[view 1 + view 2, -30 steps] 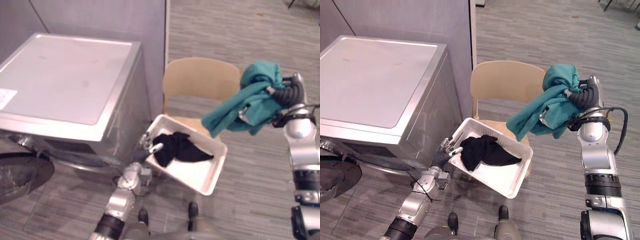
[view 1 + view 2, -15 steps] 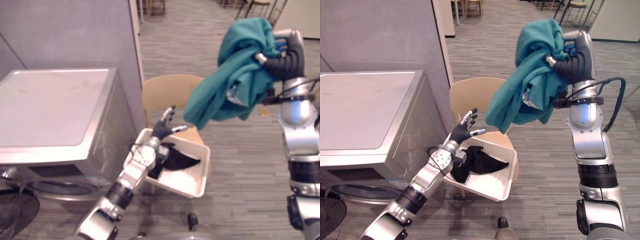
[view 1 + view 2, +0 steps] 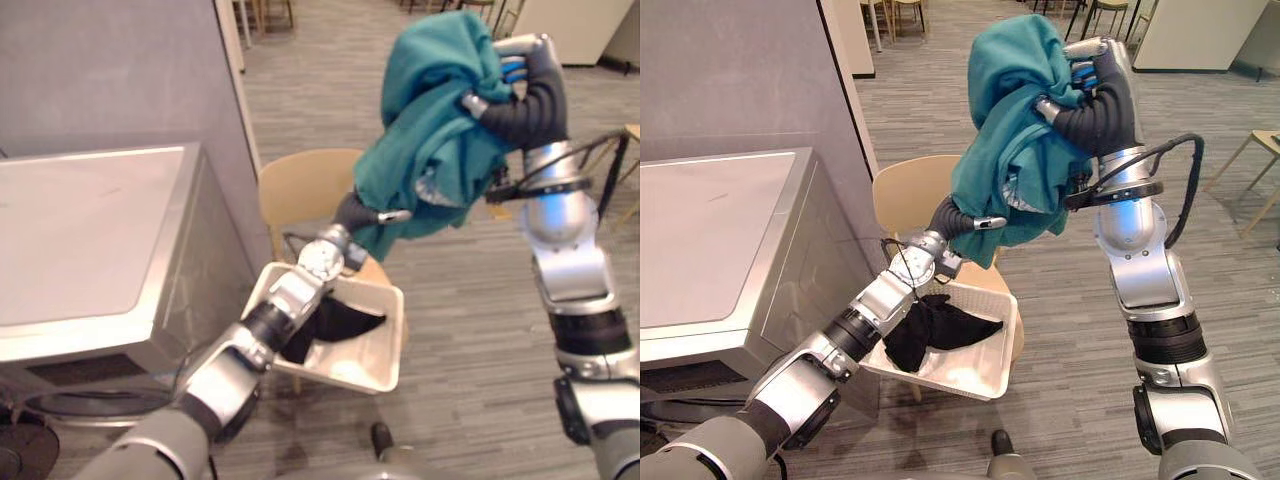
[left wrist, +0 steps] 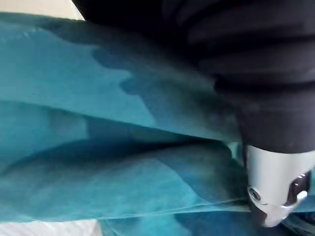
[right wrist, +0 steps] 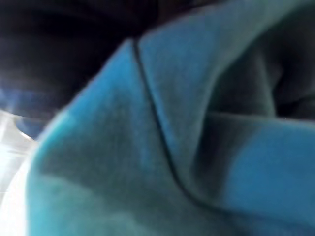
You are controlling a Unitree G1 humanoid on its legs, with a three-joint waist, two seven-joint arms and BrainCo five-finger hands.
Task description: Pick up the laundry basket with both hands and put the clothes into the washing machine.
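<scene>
A teal garment [image 3: 1015,150] hangs bunched high above the chair, and my right hand [image 3: 1095,105] is shut on its upper part. My left hand [image 3: 950,218] reaches up from the lower left into the garment's hanging lower folds, and the left wrist view has the teal cloth [image 4: 98,147] right against it. Below, a white laundry basket [image 3: 1005,340] rests tilted on a tan chair [image 3: 905,195]. A black garment [image 3: 930,330] lies inside the basket. The silver washing machine [image 3: 710,240] stands at the left, with its top toward me.
A grey wall panel [image 3: 740,70] rises behind the washing machine. Open grey floor [image 3: 1070,330] lies to the right of the chair. Other chairs and table legs [image 3: 1250,150] stand at the far right and far back.
The camera has tilted up. My right hand has lifted the teal garment higher and leftward. My left hand has risen from the basket's edge to the garment's lower folds.
</scene>
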